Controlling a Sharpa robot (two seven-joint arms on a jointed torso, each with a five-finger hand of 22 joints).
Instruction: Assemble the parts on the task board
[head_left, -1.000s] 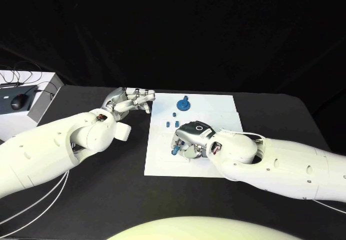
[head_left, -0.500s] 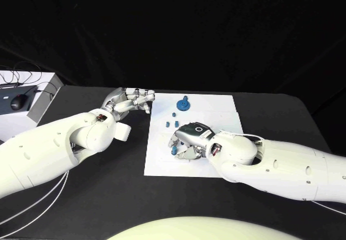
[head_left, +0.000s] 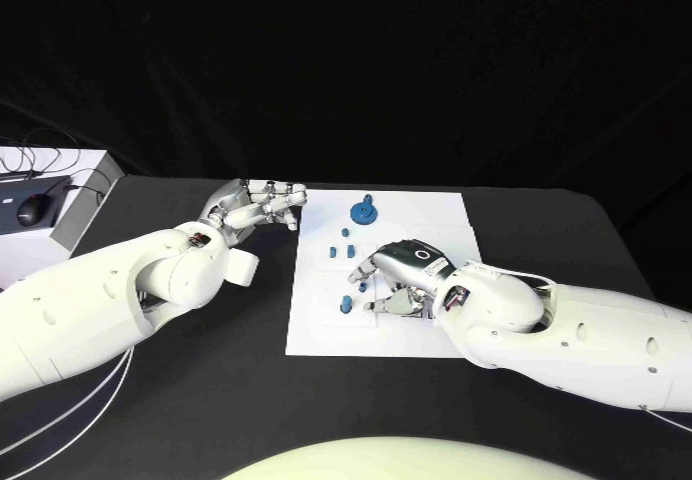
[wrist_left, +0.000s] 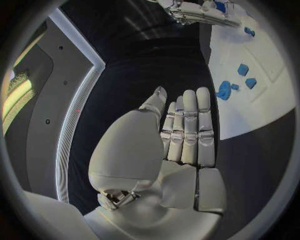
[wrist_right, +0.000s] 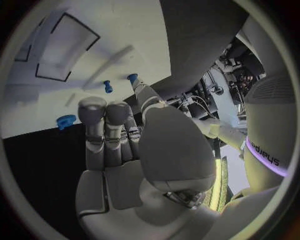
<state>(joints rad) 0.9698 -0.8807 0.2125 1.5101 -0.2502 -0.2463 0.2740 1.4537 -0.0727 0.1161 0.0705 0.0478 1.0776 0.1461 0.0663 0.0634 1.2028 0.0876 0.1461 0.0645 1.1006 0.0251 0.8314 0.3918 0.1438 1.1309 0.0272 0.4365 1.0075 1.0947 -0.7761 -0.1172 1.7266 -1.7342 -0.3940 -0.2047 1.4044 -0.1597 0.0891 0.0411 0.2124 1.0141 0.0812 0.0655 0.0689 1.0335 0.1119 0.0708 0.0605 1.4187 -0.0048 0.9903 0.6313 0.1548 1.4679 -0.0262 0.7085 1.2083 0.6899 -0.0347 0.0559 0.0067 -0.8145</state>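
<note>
The right hand is shown over the middle of the task board, fingers curled downward; whether anything is held cannot be told. A small blue part is seen just beside its fingertips, toward the board's left edge. Further small parts lie nearer the far edge, and a round blue part stands close to that edge. The left hand is held beside the board's far left corner, fingers extended together and empty.
</note>
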